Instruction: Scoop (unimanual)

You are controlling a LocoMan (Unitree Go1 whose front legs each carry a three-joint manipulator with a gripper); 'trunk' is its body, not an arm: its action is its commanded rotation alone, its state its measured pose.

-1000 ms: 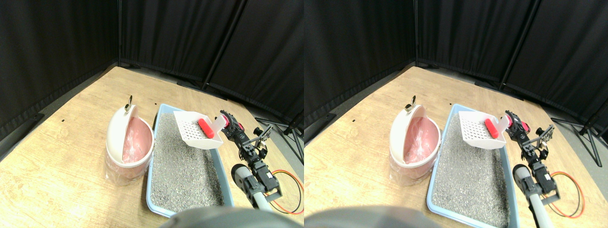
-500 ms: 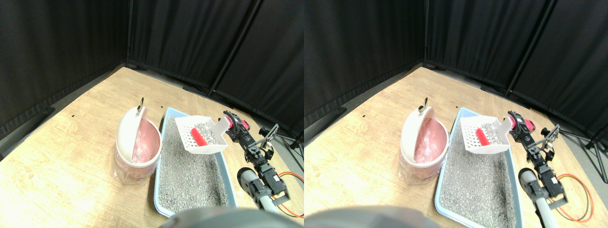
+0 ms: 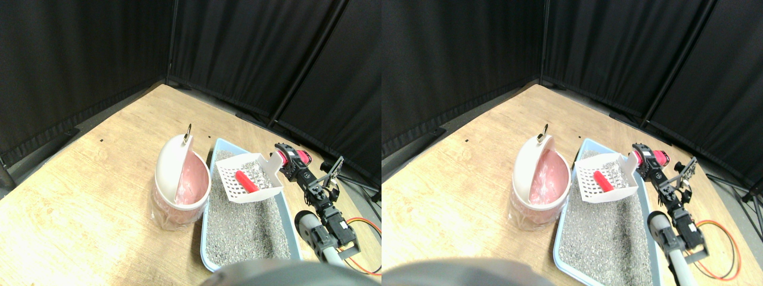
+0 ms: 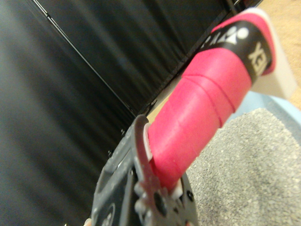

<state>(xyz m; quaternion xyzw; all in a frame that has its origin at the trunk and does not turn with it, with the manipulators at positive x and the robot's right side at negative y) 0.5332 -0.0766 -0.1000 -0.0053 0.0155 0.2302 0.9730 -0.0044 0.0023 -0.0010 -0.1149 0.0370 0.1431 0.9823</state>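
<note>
wooden floor (image 3: 89, 179), black curtains (image 3: 89, 47) behind. nearest, right gripper (image 3: 285, 158) clamped on pink-wrapped handle (image 3: 296, 157) beside litter tray (image 3: 207, 250); scoop (image 3: 247, 177) raised over tray, kept level, probably so red piece (image 3: 245, 181) rode along; bin (image 3: 180, 179) left of tray, lid open to receive it.

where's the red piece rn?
Stereo view: the red piece lies in the white scoop, held above the litter tray's far end, just right of the pink bin.
</note>
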